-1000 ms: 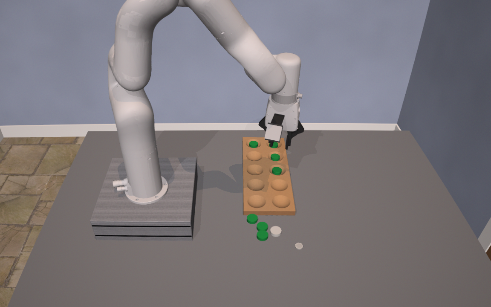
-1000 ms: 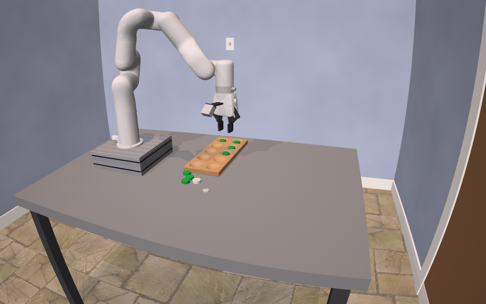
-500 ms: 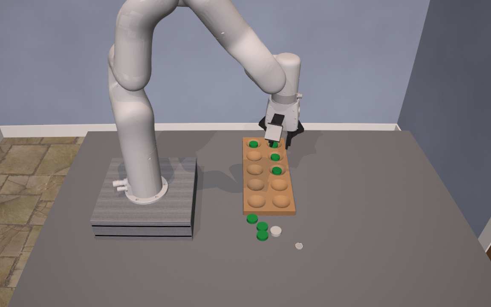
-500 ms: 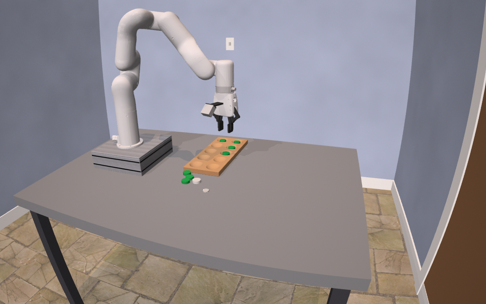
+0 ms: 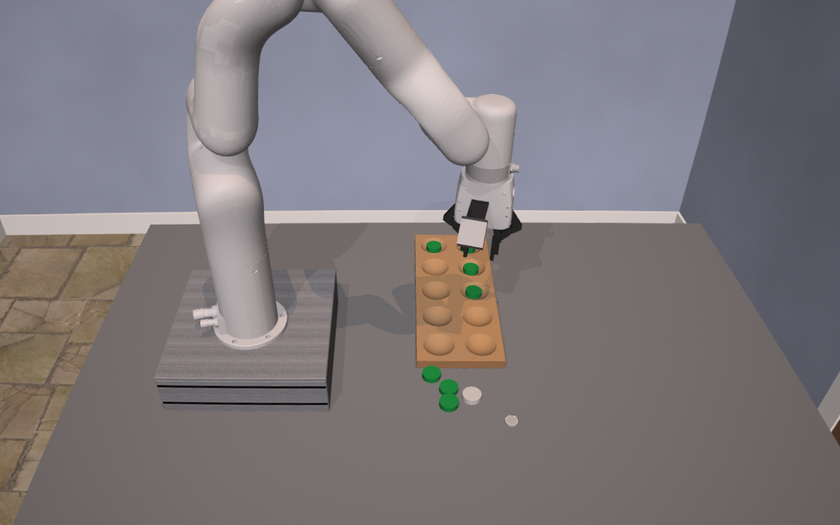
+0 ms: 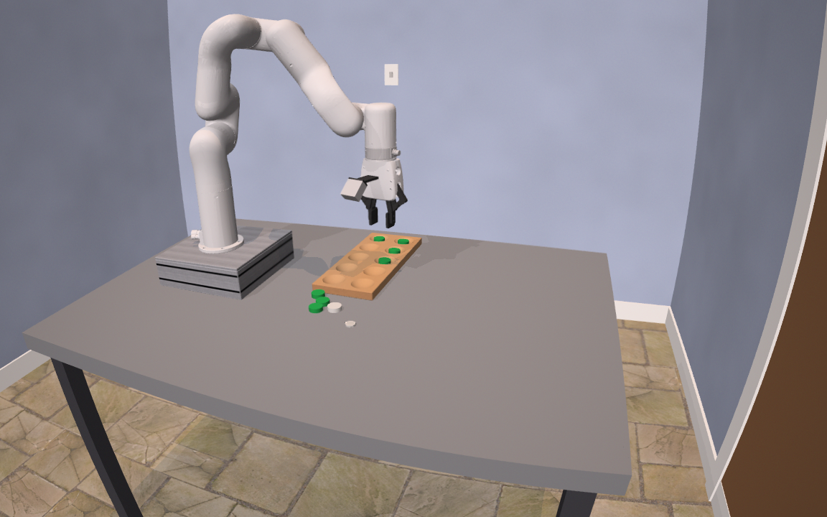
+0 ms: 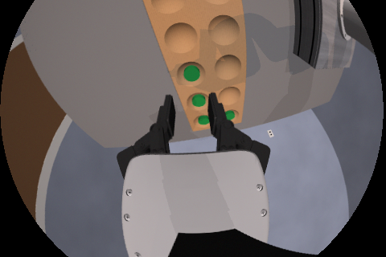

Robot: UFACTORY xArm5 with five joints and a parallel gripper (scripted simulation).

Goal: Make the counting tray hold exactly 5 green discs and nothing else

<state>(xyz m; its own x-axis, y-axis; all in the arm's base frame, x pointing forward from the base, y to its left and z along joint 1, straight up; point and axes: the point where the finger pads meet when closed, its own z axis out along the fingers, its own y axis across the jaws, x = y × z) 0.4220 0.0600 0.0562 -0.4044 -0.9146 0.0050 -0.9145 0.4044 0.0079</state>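
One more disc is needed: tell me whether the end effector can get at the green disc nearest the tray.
Probably yes. That disc lies flat beside the tray, open from above, and the end effector is open, holding nothing.

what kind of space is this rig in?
Likely a plain indoor room used as a test cell: grey table bearing the arm, blue-grey walls with a wall switch, stone-tile floor, brown door.

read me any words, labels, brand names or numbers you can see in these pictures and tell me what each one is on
None: no readable text shows in any view.
The tray, the green discs, the white discs, the arm and its base bear no lettering.
The wall plate is blank.
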